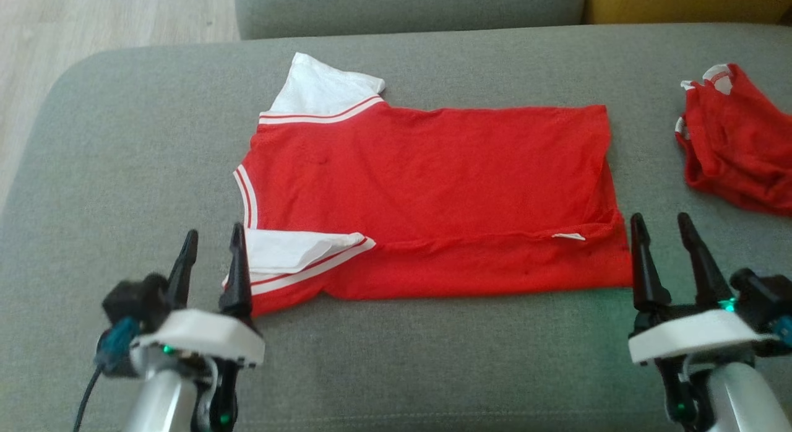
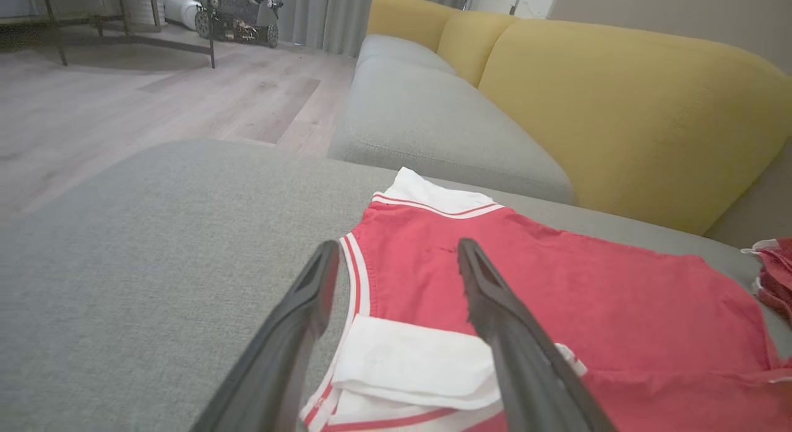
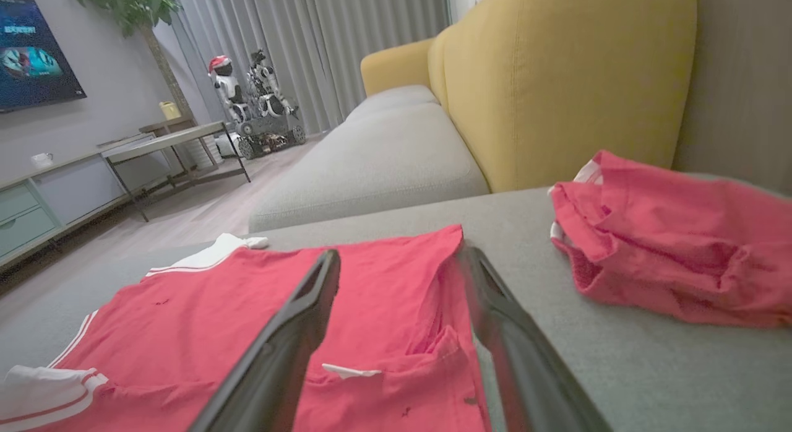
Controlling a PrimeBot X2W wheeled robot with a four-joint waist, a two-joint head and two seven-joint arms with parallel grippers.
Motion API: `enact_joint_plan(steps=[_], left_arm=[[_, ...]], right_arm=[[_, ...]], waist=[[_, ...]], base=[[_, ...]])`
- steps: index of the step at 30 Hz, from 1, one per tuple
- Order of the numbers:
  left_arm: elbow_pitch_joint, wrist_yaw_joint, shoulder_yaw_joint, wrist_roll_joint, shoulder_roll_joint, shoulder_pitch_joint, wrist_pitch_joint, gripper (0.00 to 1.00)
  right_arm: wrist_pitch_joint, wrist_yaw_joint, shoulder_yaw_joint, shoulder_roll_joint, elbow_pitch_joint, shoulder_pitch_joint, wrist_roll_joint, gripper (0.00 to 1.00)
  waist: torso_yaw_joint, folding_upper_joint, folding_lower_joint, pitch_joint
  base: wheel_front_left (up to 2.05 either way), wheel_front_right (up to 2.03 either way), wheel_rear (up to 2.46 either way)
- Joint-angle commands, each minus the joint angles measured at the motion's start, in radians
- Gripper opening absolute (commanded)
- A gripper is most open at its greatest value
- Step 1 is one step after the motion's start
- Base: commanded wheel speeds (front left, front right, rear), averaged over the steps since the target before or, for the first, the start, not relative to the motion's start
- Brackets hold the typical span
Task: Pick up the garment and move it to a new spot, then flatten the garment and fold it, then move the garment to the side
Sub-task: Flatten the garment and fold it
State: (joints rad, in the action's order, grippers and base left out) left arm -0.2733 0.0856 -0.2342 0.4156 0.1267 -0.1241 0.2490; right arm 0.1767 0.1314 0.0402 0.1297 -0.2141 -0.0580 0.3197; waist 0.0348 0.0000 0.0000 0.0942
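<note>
two dark-fingered grippers sit at the near edge of a grey cushion [image 1: 124, 172], the left gripper [image 1: 214, 234] beside the collar end and the right gripper [image 1: 659, 218] just off the hem corner, both with jaws spread and nothing between them. the garment [image 1: 433, 190], a red t-shirt with white sleeves, lies flat across the middle of the cushion, collar to the robot's left and hem to its right. its near long edge appears turned over toward the middle, with the near sleeve [image 1: 291, 249] tucked in on top and a small white tag [image 1: 568, 236] showing along the crease. the far sleeve [image 1: 322, 88] juts out past the far edge, not yet folded in. a smaller red garment [image 1: 736, 147] lies crumpled well apart to the right.

by the look of it the folding step is in hand, with one lengthwise fold laid. the next move likely calls for both grippers to reach across to the far edge, pinch it at the sleeve and at the hem corner, and draw it evenly toward the robot without dragging the near fold open.
</note>
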Motion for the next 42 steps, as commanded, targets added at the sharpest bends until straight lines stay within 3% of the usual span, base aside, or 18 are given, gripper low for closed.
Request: enact_joint_plan(steps=[1,6,14,31,42], left_arm=[[0.056,0.007,0.047,-0.014,0.024,-0.014,0.011,1.0],[0.195,0.025,0.074,-0.083,0.018,0.096,0.012,1.0],[0.272,0.024,0.086,-0.17,-0.002,0.201,0.013,1.0],[0.196,-0.02,0.098,-0.197,-0.013,0.212,0.013,1.0],[0.043,-0.066,0.093,-0.125,-0.022,0.116,-0.063,1.0]], right_arm=[[0.015,-0.001,0.012,0.009,0.054,-0.013,-0.015,1.0],[0.023,-0.001,-0.007,-0.008,0.141,0.067,-0.06,1.0],[-0.002,-0.001,-0.027,-0.044,0.231,0.172,-0.101,1.0],[-0.031,-0.001,-0.036,-0.071,0.253,0.194,-0.108,1.0],[-0.069,-0.001,-0.066,-0.046,0.133,0.108,-0.095,1.0]], waist=[[0.0,0.0,0.0,-0.005],[0.003,0.0,0.0,-0.023],[0.006,0.0,0.0,-0.043],[-0.005,0.0,0.0,-0.058],[-0.013,0.0,0.0,-0.005]], base=[[0.0,0.0,0.0],[0.0,0.0,0.0],[0.0,0.0,0.0],[0.0,0.0,0.0],[0.0,0.0,0.0]])
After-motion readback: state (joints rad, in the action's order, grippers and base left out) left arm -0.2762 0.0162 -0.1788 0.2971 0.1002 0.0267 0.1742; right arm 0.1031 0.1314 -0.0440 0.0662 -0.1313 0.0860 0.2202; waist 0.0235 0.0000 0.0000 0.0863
